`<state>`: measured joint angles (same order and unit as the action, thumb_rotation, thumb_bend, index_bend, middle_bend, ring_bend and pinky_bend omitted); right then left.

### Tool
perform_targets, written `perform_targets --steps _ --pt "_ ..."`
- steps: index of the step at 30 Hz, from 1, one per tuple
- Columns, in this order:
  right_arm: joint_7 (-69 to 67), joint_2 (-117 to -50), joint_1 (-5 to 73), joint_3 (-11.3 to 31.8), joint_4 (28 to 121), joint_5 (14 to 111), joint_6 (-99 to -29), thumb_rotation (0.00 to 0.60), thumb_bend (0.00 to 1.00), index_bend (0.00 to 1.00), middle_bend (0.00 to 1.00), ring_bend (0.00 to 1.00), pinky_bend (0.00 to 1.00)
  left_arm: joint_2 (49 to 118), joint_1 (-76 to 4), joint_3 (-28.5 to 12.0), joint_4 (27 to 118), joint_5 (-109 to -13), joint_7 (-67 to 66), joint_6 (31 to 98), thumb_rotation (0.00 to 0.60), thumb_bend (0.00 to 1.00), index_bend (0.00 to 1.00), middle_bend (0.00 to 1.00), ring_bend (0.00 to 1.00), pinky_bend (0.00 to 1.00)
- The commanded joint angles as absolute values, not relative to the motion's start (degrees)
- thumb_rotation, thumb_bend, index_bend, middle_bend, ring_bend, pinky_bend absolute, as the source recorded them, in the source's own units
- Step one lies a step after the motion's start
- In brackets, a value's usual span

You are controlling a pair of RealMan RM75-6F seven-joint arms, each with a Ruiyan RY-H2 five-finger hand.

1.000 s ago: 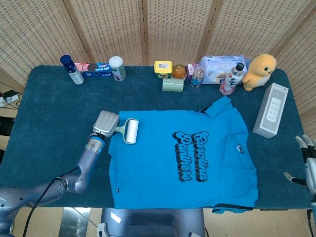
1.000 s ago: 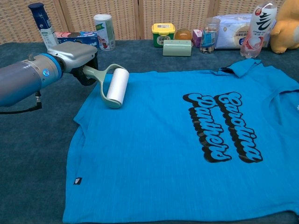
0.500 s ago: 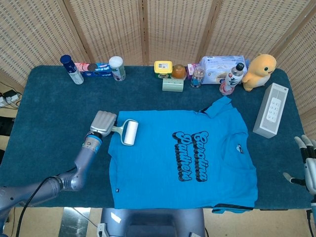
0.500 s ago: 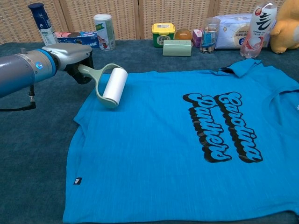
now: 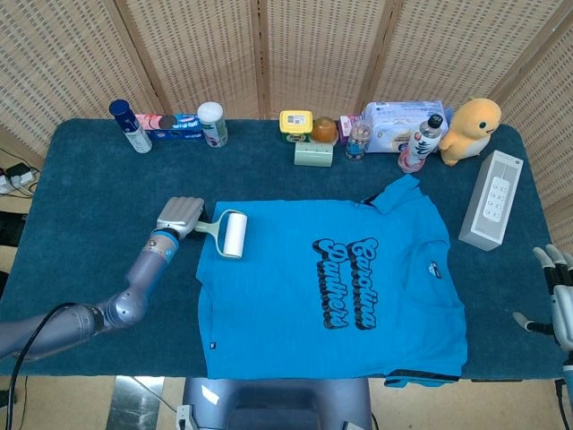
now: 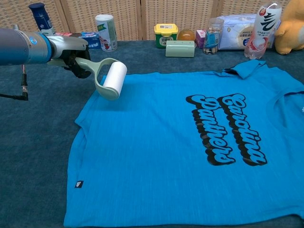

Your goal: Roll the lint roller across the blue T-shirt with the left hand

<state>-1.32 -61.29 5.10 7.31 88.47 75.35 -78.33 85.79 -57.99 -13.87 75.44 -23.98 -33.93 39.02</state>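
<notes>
Entry, current state: my left hand [image 5: 179,217] grips the pale green handle of the white-drum lint roller [image 5: 232,235], and over the last second I have drawn it back toward ten o'clock, so the drum now sits at the blue printed T-shirt's [image 5: 358,296] upper left corner instead of further in on the cloth. In the chest view the lint roller [image 6: 113,80] looks tilted up at the shirt's edge; I cannot tell whether it touches the fabric. I judge this as the return end of a stroke, with most of the T-shirt [image 6: 190,156] not yet covered from this position. My right hand [image 5: 555,300], at four o'clock off the table edge, holds nothing, fingers apart. Count, along twelve o'clock on the dark blue table cover [image 5: 89,179]: one blue-capped spray can [image 5: 130,125], one flat toothpaste box [image 5: 175,125], one white-lidded canister [image 5: 212,124], one yellow-lidded tub [image 5: 295,124], one pale green case [image 5: 313,153], one orange round item [image 5: 324,131], one small clear jar [image 5: 358,141], one wipes pack [image 5: 398,121], one drink bottle [image 5: 419,143], one yellow plush duck [image 5: 470,130]. At three o'clock: one white box lying flat. One shirt, one roller.
</notes>
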Motion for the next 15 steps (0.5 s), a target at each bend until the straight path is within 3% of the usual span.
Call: perform_targets --steps 1,7,15 --pt "-1.44 -61.31 5.16 7.36 88.35 75.18 -78.15 0.600 0.00 0.03 0.00 0.00 0.00 84.48 -61.20 -11.59 76.15 -19.18 -37.17 39.88 0.600 0.86 1.00 0.85 0.84 1.00" --pt "-2.02 -61.50 5.68 7.30 87.79 74.59 -76.61 0.600 0.00 0.03 0.00 0.00 0.00 85.49 -64.33 -7.63 73.28 -12.56 -41.45 40.21 0.600 0.86 1.00 0.85 0.84 1.00" --pt "-2.52 -61.67 6.08 7.42 87.08 73.82 -75.47 0.600 0.00 0.04 0.00 0.00 0.00 87.46 -65.56 -6.23 70.09 -11.65 -41.93 41.64 0.600 0.85 1.00 0.85 0.84 1.00"
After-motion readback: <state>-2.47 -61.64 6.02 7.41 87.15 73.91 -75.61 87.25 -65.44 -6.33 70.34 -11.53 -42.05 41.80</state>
